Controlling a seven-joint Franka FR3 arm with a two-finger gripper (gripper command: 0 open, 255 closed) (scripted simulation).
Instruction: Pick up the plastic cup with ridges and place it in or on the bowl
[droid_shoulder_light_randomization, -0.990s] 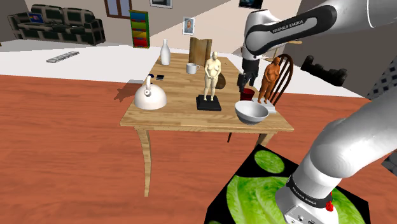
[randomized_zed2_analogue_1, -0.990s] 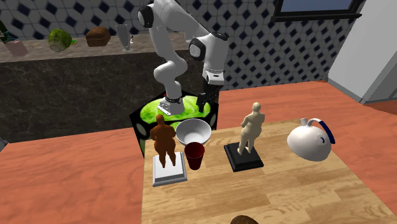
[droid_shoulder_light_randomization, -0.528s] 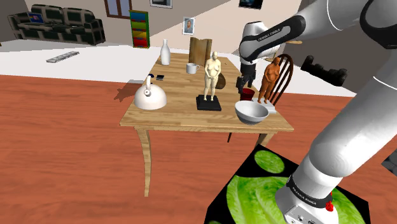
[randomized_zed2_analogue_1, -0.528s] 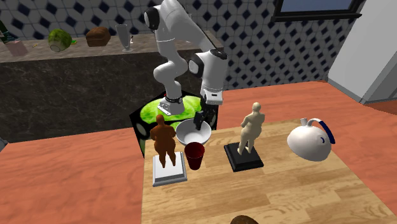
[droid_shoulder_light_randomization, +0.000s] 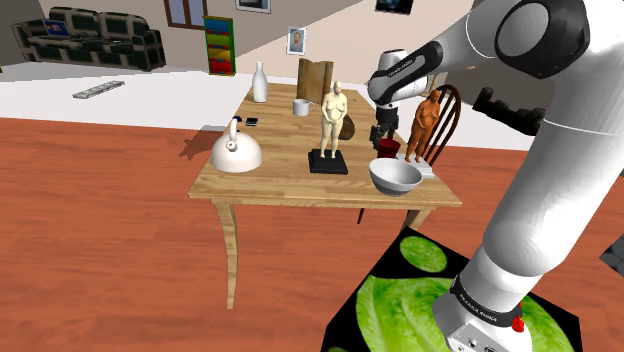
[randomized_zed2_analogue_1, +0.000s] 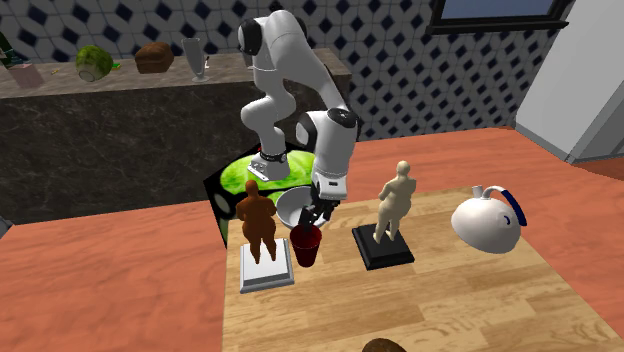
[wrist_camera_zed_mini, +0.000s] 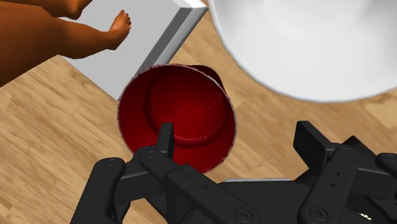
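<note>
The dark red ridged cup (randomized_zed2_analogue_1: 306, 243) stands upright on the wooden counter (randomized_zed2_analogue_1: 420, 300). In the second exterior view the brown figurine (randomized_zed2_analogue_1: 258, 222) on its white base (randomized_zed2_analogue_1: 266, 272) is just beside it at 9 o'clock, and the white bowl (randomized_zed2_analogue_1: 290, 205) is near at 12 o'clock. The end effector (wrist_camera_zed_mini: 238, 133) hangs open right above it, one finger over the cup's mouth and the other outside the rim on the bowl's side. Farther out at 3 o'clock stand a tan figurine (randomized_zed2_analogue_1: 392, 205) and a white kettle (randomized_zed2_analogue_1: 487, 220).
</note>
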